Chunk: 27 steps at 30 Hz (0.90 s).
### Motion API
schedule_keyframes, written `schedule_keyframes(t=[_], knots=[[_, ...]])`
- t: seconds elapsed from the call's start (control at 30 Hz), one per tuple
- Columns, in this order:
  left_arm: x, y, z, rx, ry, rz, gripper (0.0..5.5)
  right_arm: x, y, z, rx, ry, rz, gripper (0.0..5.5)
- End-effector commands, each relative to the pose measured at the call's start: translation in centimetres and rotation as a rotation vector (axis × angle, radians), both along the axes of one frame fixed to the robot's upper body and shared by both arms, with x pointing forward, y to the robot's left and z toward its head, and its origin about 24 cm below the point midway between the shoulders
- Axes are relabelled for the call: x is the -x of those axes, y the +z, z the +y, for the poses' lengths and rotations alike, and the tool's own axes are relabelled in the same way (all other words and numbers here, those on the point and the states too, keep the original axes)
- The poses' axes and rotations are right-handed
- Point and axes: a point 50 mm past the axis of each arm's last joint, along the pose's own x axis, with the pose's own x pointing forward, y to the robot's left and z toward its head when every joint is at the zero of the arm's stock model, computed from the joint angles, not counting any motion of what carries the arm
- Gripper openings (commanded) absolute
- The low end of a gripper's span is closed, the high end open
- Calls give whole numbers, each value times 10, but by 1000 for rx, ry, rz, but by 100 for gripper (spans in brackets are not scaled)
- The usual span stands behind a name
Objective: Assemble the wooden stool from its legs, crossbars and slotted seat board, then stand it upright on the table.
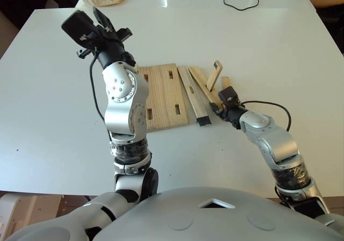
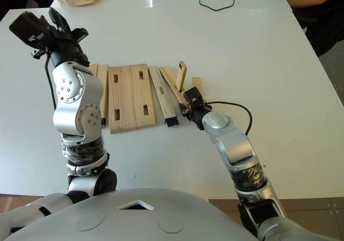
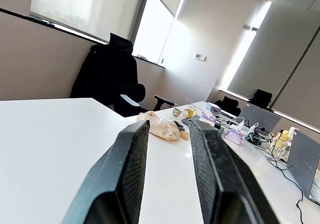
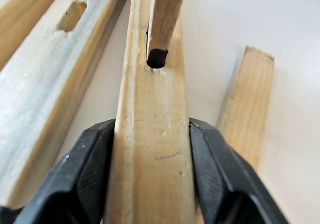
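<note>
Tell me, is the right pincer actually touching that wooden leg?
Touching. The right wrist view shows the right pincer with its black fingers pressed against both sides of the wooden leg, no gap.

Silver arms [image 1: 126, 99], black hands [image 1: 105, 18] [image 1: 216, 108], black cables [image 1: 269, 103]

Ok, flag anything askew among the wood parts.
One crossbar sticks up out of a slot in the leg clamped by the right end effector, while the seat board lies flat.
</note>
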Motion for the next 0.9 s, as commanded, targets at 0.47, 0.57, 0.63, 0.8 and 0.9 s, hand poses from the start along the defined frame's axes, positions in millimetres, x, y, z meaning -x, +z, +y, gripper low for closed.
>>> schedule_keyframes(t=[0.47,0.57,0.63,0.8,0.9], knots=[[4,18,-6,335,-811,-281,229,-109,146,-3,-792,389,-140,211],[15,13,-15,402,-936,-285,265,-104,139,-9,-771,443,-97,211],[21,14,-21,472,-1016,-322,293,-102,142,-18,-783,463,-84,211],[35,24,-18,614,-1148,-432,326,-91,172,-26,-842,665,-62,211],[39,26,-18,630,-1245,-439,326,-82,175,-37,-865,738,13,211]])
